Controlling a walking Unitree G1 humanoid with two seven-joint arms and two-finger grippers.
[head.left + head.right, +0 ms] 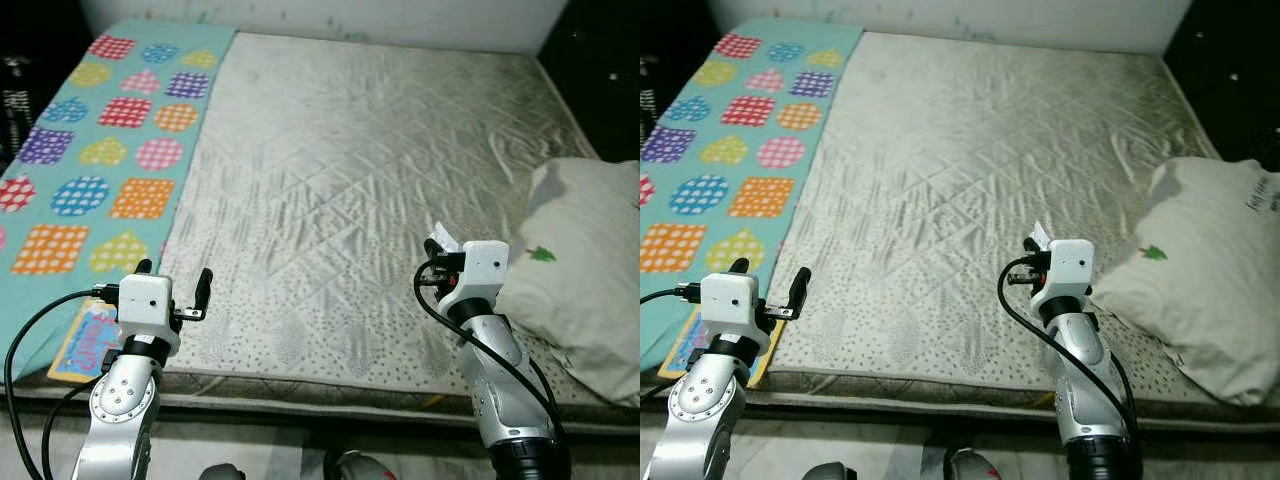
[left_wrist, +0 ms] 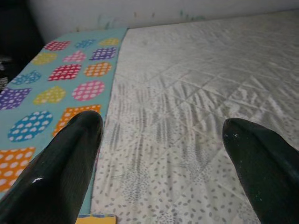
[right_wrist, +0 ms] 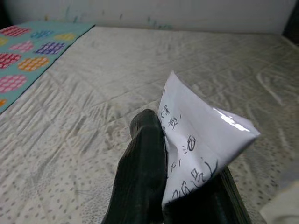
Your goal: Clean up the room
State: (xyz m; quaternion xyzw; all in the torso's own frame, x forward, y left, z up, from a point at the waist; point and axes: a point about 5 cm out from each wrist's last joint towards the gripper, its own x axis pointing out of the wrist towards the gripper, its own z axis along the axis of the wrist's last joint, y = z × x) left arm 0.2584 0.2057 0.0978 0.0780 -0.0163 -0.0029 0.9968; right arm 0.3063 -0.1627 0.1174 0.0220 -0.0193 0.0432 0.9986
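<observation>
My right gripper (image 1: 437,248) hovers over the front right part of the mattress (image 1: 360,170), shut on a folded white paper (image 3: 201,144) with handwriting on it. The paper (image 1: 441,238) sticks up from between the fingers. My left gripper (image 1: 175,278) is open with nothing between its fingers (image 2: 70,158), raised over the front left of the bed beside the edge of the teal blanket (image 1: 100,150).
A white pillow (image 1: 580,270) with a small green tree print lies at the bed's right edge. The teal blanket with coloured patches covers the left strip. A colourful flat book (image 1: 88,340) lies at the front left corner. Dark gaps flank the bed; a wall closes the far end.
</observation>
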